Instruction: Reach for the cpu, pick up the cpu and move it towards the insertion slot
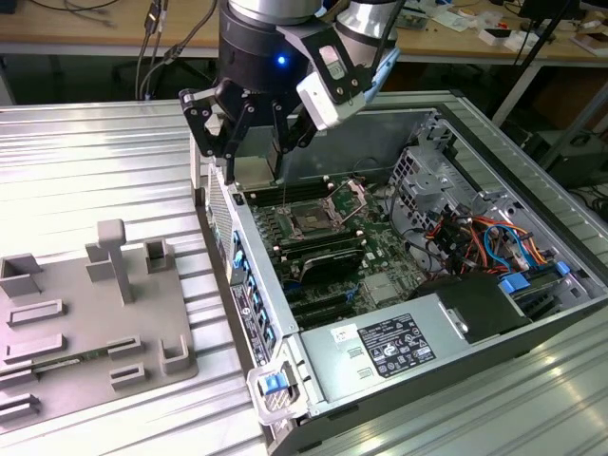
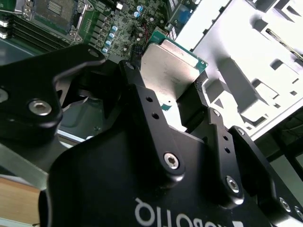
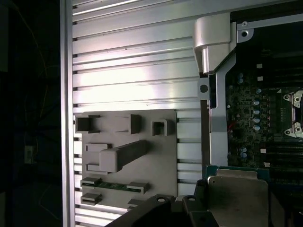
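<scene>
My gripper [image 1: 253, 163] is shut on the cpu [image 1: 255, 172], a flat silvery square with a green rim, and holds it in the air over the far left corner of the open computer case. The wrist views show the cpu [image 2: 171, 66] [image 3: 237, 195] clamped between the black fingers [image 2: 138, 90]. The insertion slot [image 1: 313, 221], a dark square socket with its silver frame hinged up, lies on the motherboard toward the exterior view's right of the gripper and lower. The same slot [image 2: 53, 10] [image 3: 294, 113] appears at the edge of both wrist views.
A grey fixture plate [image 1: 85, 313] with raised holders lies on the ribbed metal table at the exterior view's left. Inside the case [image 1: 249, 285] are black memory slots [image 1: 328, 261], a white-labelled power-supply box [image 1: 389, 347] and coloured cables [image 1: 484, 237].
</scene>
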`<state>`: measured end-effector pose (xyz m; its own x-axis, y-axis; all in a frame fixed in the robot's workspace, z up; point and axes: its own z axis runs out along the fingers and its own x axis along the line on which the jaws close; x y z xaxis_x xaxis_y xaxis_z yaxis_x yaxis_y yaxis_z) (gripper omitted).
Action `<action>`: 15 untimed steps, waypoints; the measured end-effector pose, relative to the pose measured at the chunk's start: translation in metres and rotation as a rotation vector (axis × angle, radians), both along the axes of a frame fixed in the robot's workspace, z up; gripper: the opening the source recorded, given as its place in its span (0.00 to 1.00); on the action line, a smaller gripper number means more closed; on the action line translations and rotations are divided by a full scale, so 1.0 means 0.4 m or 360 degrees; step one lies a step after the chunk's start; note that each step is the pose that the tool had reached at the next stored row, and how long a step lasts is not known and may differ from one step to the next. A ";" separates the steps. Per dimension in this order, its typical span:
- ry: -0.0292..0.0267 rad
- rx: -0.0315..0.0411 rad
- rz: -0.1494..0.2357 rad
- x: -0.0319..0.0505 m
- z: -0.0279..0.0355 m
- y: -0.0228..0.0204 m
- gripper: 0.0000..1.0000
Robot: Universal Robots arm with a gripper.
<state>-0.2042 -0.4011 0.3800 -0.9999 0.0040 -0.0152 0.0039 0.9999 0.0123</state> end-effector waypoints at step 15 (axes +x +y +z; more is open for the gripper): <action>0.00000 0.0000 0.0000 0.082 0.000 0.000 0.55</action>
<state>-0.1713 -0.4010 0.3800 -0.9999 0.0040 -0.0152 0.0038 0.9999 0.0123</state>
